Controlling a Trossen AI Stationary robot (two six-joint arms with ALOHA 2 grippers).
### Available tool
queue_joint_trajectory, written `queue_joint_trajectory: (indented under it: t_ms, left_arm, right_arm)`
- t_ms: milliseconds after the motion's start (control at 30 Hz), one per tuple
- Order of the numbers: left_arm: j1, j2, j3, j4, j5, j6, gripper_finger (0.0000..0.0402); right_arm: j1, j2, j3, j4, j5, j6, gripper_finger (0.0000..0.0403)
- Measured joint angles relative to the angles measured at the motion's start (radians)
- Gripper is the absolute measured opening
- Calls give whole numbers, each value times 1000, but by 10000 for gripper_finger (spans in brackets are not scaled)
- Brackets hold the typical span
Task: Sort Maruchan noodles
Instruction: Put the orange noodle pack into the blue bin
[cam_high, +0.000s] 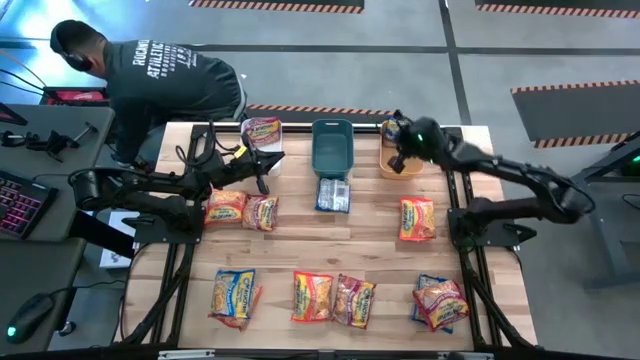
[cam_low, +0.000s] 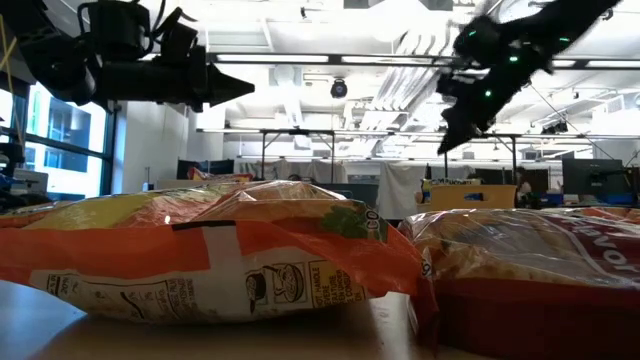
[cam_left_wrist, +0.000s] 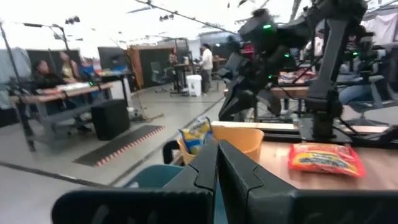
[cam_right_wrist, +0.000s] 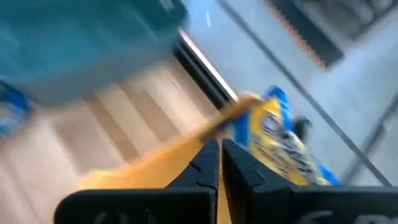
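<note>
A few noodle packets sit in the bins along the table's far edge: one in the white bin, one in the orange bin. Most packets still lie loose on the table. The right gripper hangs over the orange bin and the left gripper by the white bin, both pinched shut, holding nothing.

The right arm hides much of the orange bin; its blue-and-yellow packet is blurred.
</note>
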Motion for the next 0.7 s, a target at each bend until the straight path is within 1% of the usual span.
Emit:
queue_joint_trajectory:
  t_ms: [133,200,267,367,467,567,633,700]
  left_arm:
    - [0,0,17,-67,70,-32,1]
    - [-11,0,58,-153,116,-43,1]
    - [-39,0,118,-291,139,-44,0]
    - [-108,0,219,-563,140,-40,0]
    - [-185,0,307,-825,103,-59,0]
    - [-248,0,365,-1008,106,-170,2]
    - [-290,0,379,-1097,137,-273,10]
    - [-339,4,378,-1152,178,-404,23]
  right_arm:
    - [114,-114,-178,342,-27,122,0]
    - [162,-152,-236,488,-55,161,0]
    - [193,-179,-274,588,-99,192,0]
    - [227,-193,-296,630,-156,203,0]
    - [255,-188,-297,630,-161,182,0]
    - [281,-182,-297,626,-161,146,0]
    - [296,-182,-297,628,-167,125,0]
    - [305,-183,-297,628,-182,109,0]
